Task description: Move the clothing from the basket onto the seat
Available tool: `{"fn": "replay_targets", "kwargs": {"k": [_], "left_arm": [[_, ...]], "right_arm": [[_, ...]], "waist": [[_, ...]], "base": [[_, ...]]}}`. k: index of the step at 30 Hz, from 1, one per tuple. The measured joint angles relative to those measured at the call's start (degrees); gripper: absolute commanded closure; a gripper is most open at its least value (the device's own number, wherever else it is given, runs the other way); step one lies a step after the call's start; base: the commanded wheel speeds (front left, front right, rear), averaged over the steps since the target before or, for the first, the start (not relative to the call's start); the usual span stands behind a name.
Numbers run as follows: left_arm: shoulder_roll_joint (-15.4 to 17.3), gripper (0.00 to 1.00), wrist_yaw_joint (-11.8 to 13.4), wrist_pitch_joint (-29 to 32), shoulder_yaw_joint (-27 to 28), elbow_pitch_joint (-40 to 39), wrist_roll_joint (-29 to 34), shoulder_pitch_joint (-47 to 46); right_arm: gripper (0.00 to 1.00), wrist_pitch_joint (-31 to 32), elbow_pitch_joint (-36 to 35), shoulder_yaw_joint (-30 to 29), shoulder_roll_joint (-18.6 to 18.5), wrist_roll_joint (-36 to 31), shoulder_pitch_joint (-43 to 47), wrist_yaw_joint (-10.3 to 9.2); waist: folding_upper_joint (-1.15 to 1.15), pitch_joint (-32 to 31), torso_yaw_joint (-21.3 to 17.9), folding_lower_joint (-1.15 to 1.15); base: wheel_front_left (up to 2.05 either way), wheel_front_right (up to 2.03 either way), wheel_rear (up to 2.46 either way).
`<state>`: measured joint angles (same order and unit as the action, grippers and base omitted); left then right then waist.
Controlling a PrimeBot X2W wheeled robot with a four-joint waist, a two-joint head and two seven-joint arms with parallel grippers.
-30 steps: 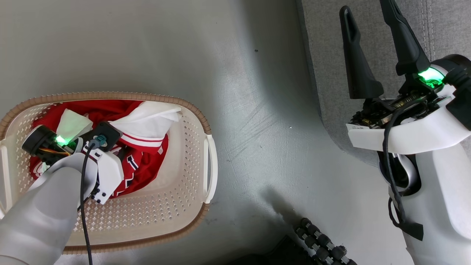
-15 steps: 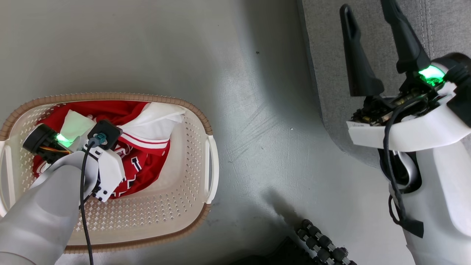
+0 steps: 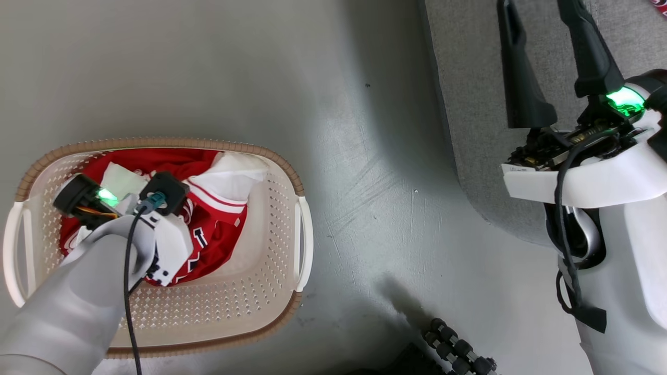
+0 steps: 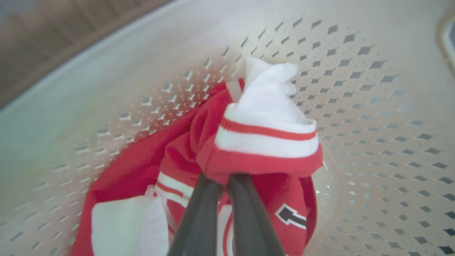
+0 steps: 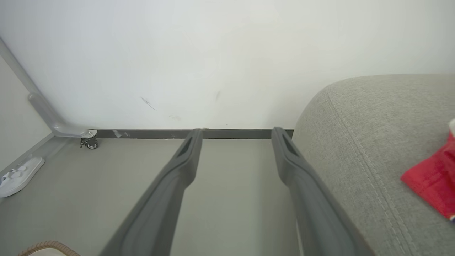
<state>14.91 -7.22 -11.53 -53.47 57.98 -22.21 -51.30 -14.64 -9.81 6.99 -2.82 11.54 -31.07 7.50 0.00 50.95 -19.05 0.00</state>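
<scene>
Smooth grey floor (image 3: 365, 130) in the head view, faintly scuffed. At the left, a cream plastic basket (image 3: 156, 141) with diamond perforations, a brown ribbed rim and white side handles. Inside, toward its far-left corner, crumpled red clothing (image 3: 219, 234) with white panels and dark lettering. Reaching down into that heap, the pale left forearm (image 3: 78, 302), hiding its own fingers. At the right, over the rounded corner of the grey woven seat (image 3: 469, 78), the right gripper (image 3: 536, 10), jaws spread wide and empty. Near the bottom edge, a black knobbly object (image 3: 458, 349), kind unclear.

Left wrist view: left gripper (image 4: 222, 177) pinched tight on a fold of the red fabric, just below a white band with a red stripe. Beneath, the rest of the heap against the perforated basket floor.

Right wrist view: white wall (image 5: 213, 53), dark skirting (image 5: 142, 134), floor between the parted fingers. At the right, on the seat's stitched top, another red garment (image 5: 430, 181), apart from the fingers. Far left, a white slipper (image 5: 19, 174) and a small caster (image 5: 90, 143) under a grey bar (image 5: 42, 106).
</scene>
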Motion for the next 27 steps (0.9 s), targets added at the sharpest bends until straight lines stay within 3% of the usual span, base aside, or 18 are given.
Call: {"fn": "replay_targets", "kwargs": {"k": [27], "left_arm": [[-1.69,1.00,0.00,-2.69,-1.15,-3.60,-4.97,2.75]], "right_arm": [[0.00,0.00,1.90,-1.27,-0.01,-1.71,0.27,0.00]], "waist": [[0.00,-8.61,2.90,0.00]], "base": [[0.00,0.00,0.00]]}}
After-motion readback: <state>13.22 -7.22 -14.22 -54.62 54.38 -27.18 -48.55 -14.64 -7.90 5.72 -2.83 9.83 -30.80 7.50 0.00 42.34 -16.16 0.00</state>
